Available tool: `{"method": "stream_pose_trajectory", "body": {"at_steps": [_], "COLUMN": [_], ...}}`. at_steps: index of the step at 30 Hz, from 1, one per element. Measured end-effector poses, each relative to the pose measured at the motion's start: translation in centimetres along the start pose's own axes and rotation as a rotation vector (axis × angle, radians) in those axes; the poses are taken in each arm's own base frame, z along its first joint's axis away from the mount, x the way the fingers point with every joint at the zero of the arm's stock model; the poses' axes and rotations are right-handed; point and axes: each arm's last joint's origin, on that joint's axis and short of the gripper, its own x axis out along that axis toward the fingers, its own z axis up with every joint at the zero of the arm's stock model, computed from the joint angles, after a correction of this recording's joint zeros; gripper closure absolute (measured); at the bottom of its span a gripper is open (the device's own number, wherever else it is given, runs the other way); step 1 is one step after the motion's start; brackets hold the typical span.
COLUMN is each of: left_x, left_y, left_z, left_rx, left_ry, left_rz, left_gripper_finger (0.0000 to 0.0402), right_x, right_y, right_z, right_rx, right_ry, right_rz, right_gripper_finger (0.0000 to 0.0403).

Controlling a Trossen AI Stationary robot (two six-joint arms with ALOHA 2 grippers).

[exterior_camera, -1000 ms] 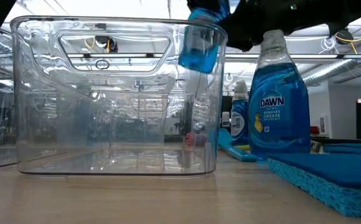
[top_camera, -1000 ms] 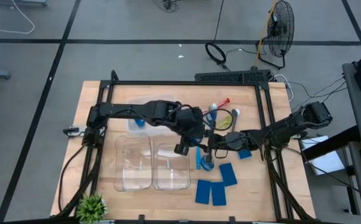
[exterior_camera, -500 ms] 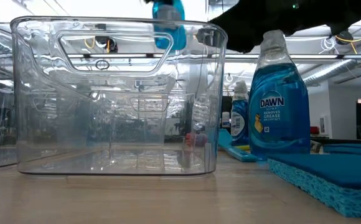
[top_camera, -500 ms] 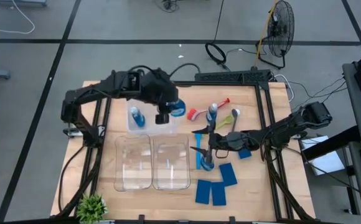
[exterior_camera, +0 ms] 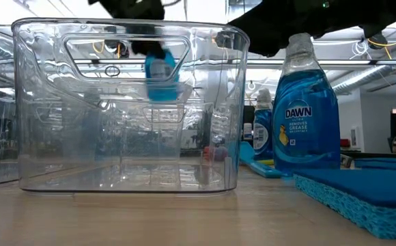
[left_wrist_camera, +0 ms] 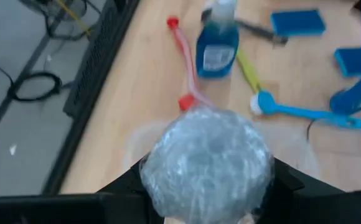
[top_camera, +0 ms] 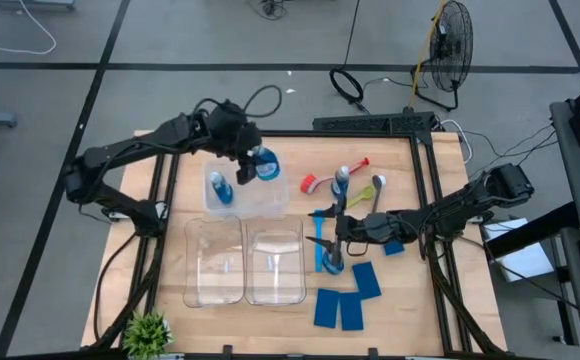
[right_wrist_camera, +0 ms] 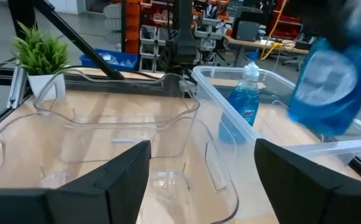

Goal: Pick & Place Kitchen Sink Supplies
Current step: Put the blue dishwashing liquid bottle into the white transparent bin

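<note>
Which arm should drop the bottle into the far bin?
Left. Its tool already holds a bottle over the far bin, where another bottle stands. The right tool is open and empty, lower down by the brushes.

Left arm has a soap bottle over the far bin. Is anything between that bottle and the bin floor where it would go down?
Nothing visible blocks it. The left gripper holds the bottle above the far bin, toward its right end. The one bottle already inside stands at the left end, apart from it. The right gripper waits open beside the front bins.
</note>
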Motion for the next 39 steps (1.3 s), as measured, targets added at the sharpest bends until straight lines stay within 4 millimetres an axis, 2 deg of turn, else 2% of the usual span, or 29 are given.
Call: {"method": "stream_pose_trajectory", "body": {"at_steps": [6,9,13,19,27,33,39], "left_x": [3.0,4.8,6.0,6.7,7.7,8.3,8.3], "left_y": [1.2,1.4,1.3,1.4,0.4,0.0,0.3], "left_z": [-3.4,-4.3,-5.6,-6.6,-8.1,-9.0,-9.0], "left_rx": [-0.061,-0.062,-0.061,-0.058,0.022,0.058,0.012], "left_ry": [0.029,-0.003,0.015,0.060,0.084,0.110,0.105], "left_rz": [0.024,0.012,0.006,0.047,0.031,0.164,0.248], "left_gripper_finger": [0.0233,0.0233,0.0234,0.0234,0.0234,0.0232,0.0124], "right_x": [0.0,0.0,0.0,0.0,0.0,0.0,0.0], "right_y": [0.0,0.0,0.0,0.0,0.0,0.0,0.0], "right_z": [0.1,0.1,0.2,0.3,0.3,0.3,0.3], "right_rx": [0.007,0.009,0.012,0.013,0.013,0.014,0.013], "right_ry": [-0.011,-0.014,-0.021,-0.026,-0.025,-0.025,-0.025], "right_rz": [-0.001,-0.001,-0.002,-0.002,-0.002,-0.002,-0.002], "right_gripper_finger": [0.0134,0.0136,0.0136,0.0136,0.0138,0.0138,0.0138]}}
